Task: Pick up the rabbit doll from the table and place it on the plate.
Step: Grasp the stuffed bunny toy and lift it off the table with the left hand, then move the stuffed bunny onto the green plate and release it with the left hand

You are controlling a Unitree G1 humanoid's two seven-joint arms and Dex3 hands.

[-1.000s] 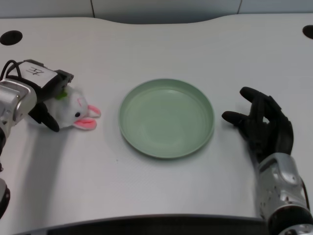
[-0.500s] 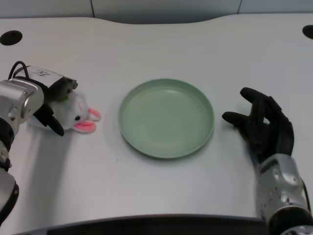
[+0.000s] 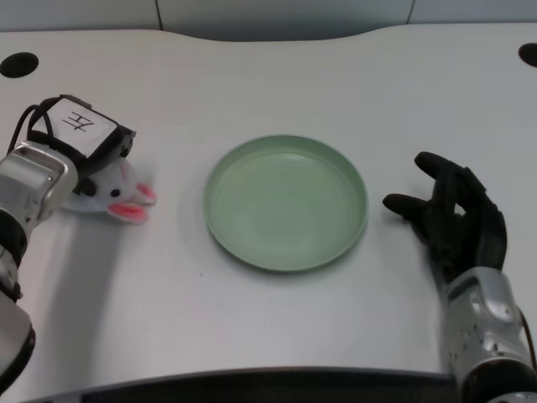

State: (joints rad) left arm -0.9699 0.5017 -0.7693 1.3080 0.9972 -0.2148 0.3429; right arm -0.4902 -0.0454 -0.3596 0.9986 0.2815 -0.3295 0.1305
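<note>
The white rabbit doll (image 3: 116,198) with pink ears lies at the table's left, its ears pointing right toward the green plate (image 3: 285,203). My left hand (image 3: 84,138) is down over the doll's back and grips it; the back of the hand faces the camera and hides most of the body and the fingers. Only the doll's head and ears show. The plate has nothing on it and sits about a hand's width to the right of the doll.
My right hand (image 3: 453,220) rests on the table just right of the plate. Dark round holes (image 3: 18,64) mark the table's far corners. The table's front edge runs along the bottom of the picture.
My left hand has turned over the doll, so its lower fingers no longer show. The doll has shifted a little to the left with the hand.
</note>
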